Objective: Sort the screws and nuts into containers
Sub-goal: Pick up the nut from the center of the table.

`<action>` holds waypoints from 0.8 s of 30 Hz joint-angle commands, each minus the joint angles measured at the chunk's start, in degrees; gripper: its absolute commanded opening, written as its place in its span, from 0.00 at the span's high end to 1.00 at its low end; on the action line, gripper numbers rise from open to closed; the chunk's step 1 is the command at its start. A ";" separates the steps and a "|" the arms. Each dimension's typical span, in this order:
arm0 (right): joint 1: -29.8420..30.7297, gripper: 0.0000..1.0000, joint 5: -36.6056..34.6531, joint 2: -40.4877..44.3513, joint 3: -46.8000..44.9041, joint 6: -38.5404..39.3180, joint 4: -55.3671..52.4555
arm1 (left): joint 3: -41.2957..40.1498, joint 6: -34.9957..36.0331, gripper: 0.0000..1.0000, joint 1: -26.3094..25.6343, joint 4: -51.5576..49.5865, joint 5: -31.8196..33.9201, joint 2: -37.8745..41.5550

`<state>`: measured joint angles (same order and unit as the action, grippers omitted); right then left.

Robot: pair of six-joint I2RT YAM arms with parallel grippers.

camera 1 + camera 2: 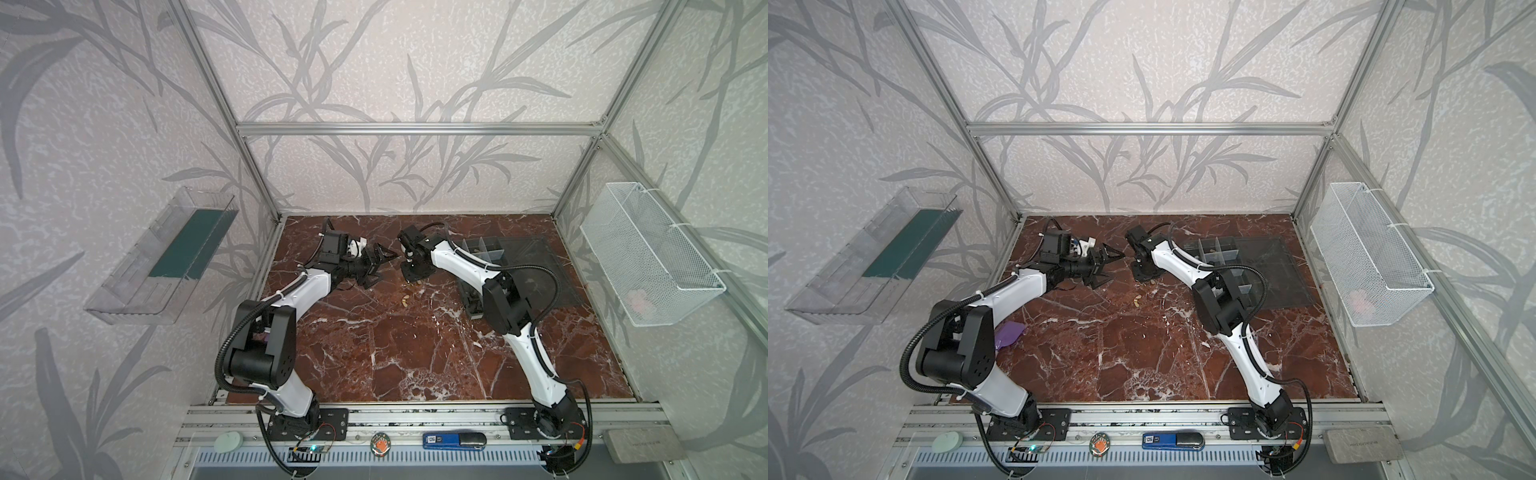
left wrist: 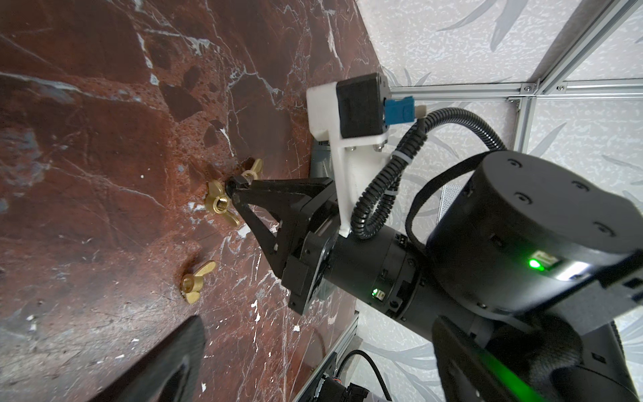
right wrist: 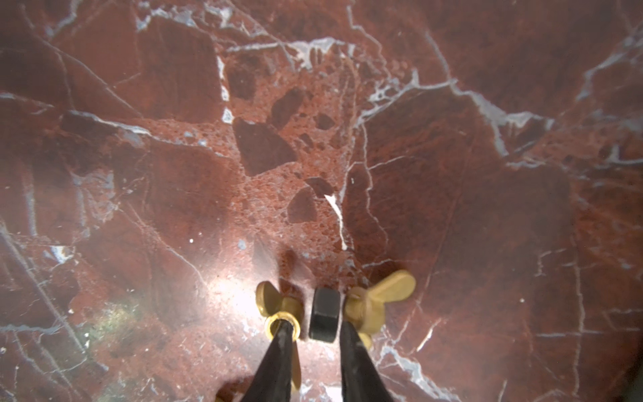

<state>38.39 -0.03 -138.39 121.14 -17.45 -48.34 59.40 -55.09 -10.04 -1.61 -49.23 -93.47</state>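
Here a black nut (image 3: 325,318) sits low on the table (image 3: 452,174), right between the fingertips of the right gripper (image 3: 316,330), which points down at it. The two fingers stand close together, one on each side of the nut. As far as the wrist views show, they don't have it pinched yet.

A brass wing nut (image 3: 379,292) lies just beside the black nut, against one finger. A second wing nut (image 3: 278,306) lies on the other side, its threaded ring right under the other fingertip. A third wing nut (image 2: 195,282) lies alone on the table, apart from this cluster and on the side nearer the robot's bases.

The left gripper (image 1: 376,266) faces the right gripper from its left, near but not touching. Its jaws are spread wide with nothing between them.

On the right gripper's other side, partly hidden behind the right arm in both top views, the dark box (image 1: 486,249) lies on the table with its dividers showing. Its smoky lid (image 1: 536,266) is folded out flat beyond it. What the compartments hold is too small to tell.
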 commanded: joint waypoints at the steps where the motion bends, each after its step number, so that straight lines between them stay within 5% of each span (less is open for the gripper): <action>1: 0.28 0.75 -0.80 -1.84 1.93 0.13 -2.24 | -0.75 -0.15 0.00 0.20 1.08 -0.98 1.37; 14: 0.35 0.78 -2.60 -4.79 5.02 0.74 -4.72 | -0.91 -0.04 0.01 0.22 1.08 -1.13 1.52; 24: -0.67 0.88 -4.73 0.95 6.03 2.04 -6.84 | 0.21 0.14 0.01 -0.30 0.44 -0.62 1.71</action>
<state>38.28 -3.18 -141.60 125.21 -16.25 -52.16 59.07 -55.09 -10.07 -1.26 -49.50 -93.47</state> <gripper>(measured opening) 0.154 0.995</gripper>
